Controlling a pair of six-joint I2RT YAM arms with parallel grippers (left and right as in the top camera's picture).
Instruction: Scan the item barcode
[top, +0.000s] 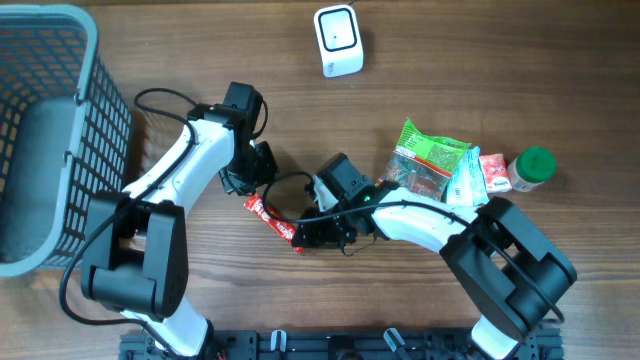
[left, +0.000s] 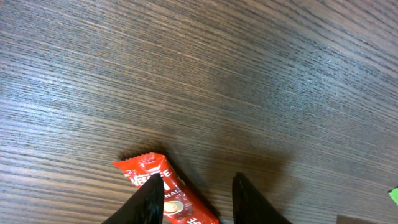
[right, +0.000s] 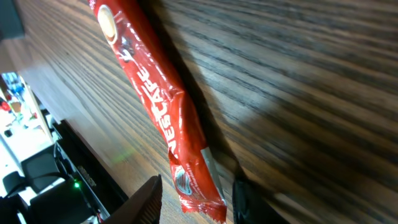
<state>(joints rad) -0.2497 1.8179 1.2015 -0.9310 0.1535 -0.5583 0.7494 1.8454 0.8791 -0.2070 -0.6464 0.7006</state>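
On the wooden table (top: 450, 60) one red coffee sachet (top: 270, 218) lies flat and slanted, between the two arms and near the middle of the front half.

The left gripper (top: 254, 196) stands over its upper-left end. In the left wrist view the sachet (left: 166, 194) runs between the fingers of the left gripper (left: 198, 182). One finger overlaps the wrapper's edge, and a thin strip of wood shows beside the other finger. I cannot tell if it already pinches the wrapper.

The right gripper (top: 306, 238) is at the lower-right end. In the right wrist view the sachet (right: 155, 99) ends between the fingers of the right gripper (right: 198, 183). Wood shows on both sides, so these jaws are closing around the tip without squeezing it yet.

The left arm (top: 175, 170) reaches from the front edge up and bends right, with its wrist turned down to the table. The right arm (top: 420, 222) stretches low to the left, almost level with the table.

Counted: one grey basket (top: 60, 150) at the left edge and two arms. One white scanner (top: 338, 40) is at the far side, well apart from the sachet. At the right is one group of four goods: a green packet (top: 430, 160), a pale pouch (top: 462, 186), a green-capped bottle (top: 531, 168) and a small red-white packet (top: 493, 172).
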